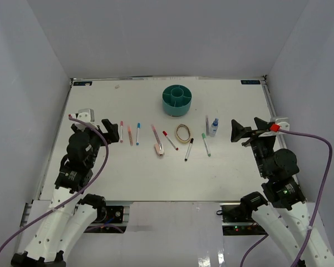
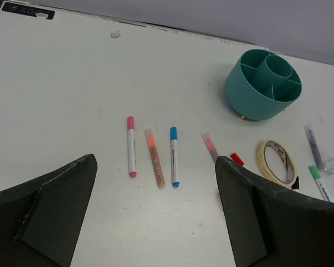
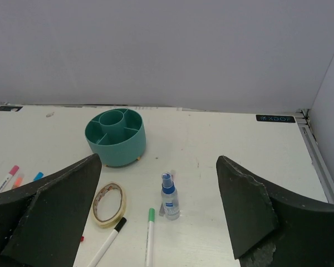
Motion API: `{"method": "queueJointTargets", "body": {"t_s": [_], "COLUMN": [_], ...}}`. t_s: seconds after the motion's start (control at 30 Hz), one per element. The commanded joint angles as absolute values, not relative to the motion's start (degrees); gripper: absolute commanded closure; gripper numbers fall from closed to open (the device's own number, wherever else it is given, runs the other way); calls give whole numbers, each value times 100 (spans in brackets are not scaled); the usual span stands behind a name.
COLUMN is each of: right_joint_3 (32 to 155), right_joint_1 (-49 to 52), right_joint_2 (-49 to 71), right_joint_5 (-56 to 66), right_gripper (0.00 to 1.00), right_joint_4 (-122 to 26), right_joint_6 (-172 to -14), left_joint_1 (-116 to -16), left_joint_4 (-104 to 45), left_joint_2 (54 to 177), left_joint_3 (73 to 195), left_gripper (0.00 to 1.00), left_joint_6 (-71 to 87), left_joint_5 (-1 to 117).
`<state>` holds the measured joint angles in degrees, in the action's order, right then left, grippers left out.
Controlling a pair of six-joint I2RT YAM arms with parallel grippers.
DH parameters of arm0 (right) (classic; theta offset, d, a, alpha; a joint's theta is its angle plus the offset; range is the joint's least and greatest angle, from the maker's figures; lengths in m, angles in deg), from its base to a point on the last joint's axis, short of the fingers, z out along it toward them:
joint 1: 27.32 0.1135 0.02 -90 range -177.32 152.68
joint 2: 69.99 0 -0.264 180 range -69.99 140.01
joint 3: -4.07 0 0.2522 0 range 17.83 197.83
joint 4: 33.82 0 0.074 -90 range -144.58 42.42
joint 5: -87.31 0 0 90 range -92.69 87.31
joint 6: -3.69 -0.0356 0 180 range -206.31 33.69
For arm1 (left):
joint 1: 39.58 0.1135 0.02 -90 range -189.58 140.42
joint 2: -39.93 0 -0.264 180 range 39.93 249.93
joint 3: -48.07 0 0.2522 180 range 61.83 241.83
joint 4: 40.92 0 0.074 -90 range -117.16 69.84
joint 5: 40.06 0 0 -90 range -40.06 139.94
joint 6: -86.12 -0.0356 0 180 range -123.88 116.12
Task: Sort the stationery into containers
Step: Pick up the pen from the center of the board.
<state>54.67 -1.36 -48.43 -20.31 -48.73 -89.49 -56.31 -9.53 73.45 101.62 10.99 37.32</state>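
The round teal organizer (image 1: 176, 99) stands at the back centre, its compartments showing nothing inside. In a row in front of it lie pens with pink (image 1: 121, 131), orange (image 1: 130, 135), blue (image 1: 137, 133), red (image 1: 170, 140), black (image 1: 188, 149) and green (image 1: 205, 144) caps, a tan loop (image 1: 183, 133), a small pink eraser (image 1: 160, 148) and a blue-capped clear bottle (image 1: 214, 127). My left gripper (image 1: 112, 130) hovers open at the row's left end, over the pink pen (image 2: 131, 146). At the right end my right gripper (image 1: 239, 132) is open, facing the bottle (image 3: 169, 196).
A pinkish clear pen (image 1: 155, 133) lies beside the eraser and a grey pen (image 1: 207, 125) next to the bottle. Grey walls close in the white table (image 1: 100, 178) on three sides. A small scrap (image 2: 116, 34) lies near the back left edge.
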Motion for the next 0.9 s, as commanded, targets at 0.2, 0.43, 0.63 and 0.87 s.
{"method": "queueJointTargets", "body": {"t_s": [0.2,0.43,0.63,0.87], "right_joint_3": [5492,5720,5799,5817], "right_joint_1": [-104,-104,-104,-95], "right_joint_2": [-4706,-4135,-3661,-3290], "right_joint_5": [-2413,-2448,-2353,-1737], "right_gripper": [10,10,10,10], "right_joint_4": [-4749,-5469,-5900,-6068], "right_joint_6": [-9342,-9826,-10177,-10090], "left_joint_1": [-5663,-5654,-5637,-5435], "left_joint_4": [-870,-326,-18,449], "left_joint_2": [7947,9572,11102,12474], "left_joint_3": [10164,10963,11622,12353], "left_gripper": [2,2,2,3], "left_joint_6": [1334,1808,1985,2020], "left_joint_5": [3579,4036,4317,4132]}}
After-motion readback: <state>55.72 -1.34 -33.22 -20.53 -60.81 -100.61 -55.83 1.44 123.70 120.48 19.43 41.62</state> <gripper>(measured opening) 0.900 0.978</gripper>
